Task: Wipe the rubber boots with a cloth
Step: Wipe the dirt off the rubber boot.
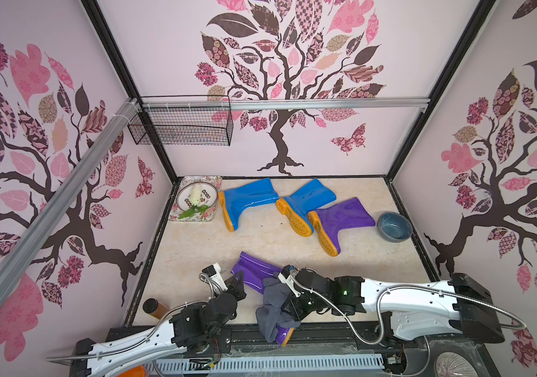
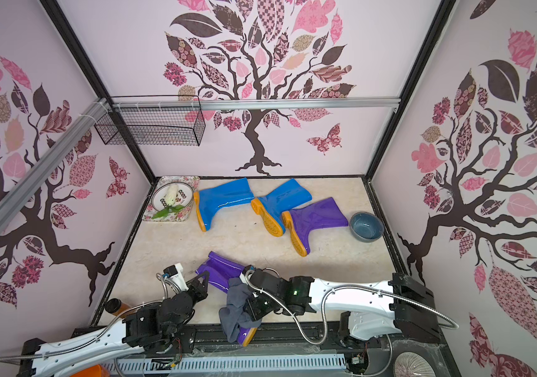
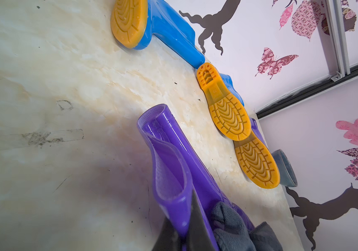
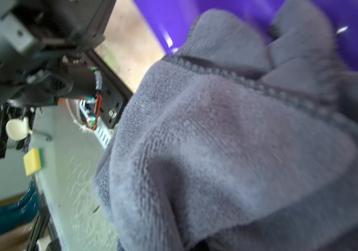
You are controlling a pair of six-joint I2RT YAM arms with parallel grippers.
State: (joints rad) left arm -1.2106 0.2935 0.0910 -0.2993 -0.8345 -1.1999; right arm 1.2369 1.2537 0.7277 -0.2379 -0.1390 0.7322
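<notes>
A purple rubber boot [image 1: 254,271] [image 2: 218,267] lies on its side at the table's front edge, toe and orange sole [image 1: 286,336] over the black rail. My left gripper [image 1: 238,280] [image 3: 181,206] is shut on the rim of its shaft. The grey-blue cloth [image 1: 273,313] [image 2: 234,310] [image 4: 228,141] is draped over the boot's foot, and my right gripper [image 1: 291,310] [image 2: 251,308] is shut on it; the cloth hides its fingers in the right wrist view. Two blue boots [image 1: 247,199] [image 1: 309,199] and another purple boot [image 1: 342,218] lie at the back.
A grey-blue bowl [image 1: 394,227] stands at the right, beside the far purple boot. A floral tray [image 1: 176,217] with a plate sits in the back left corner. An amber bottle [image 1: 154,308] stands near the front left. A wire basket [image 1: 182,125] hangs on the back wall.
</notes>
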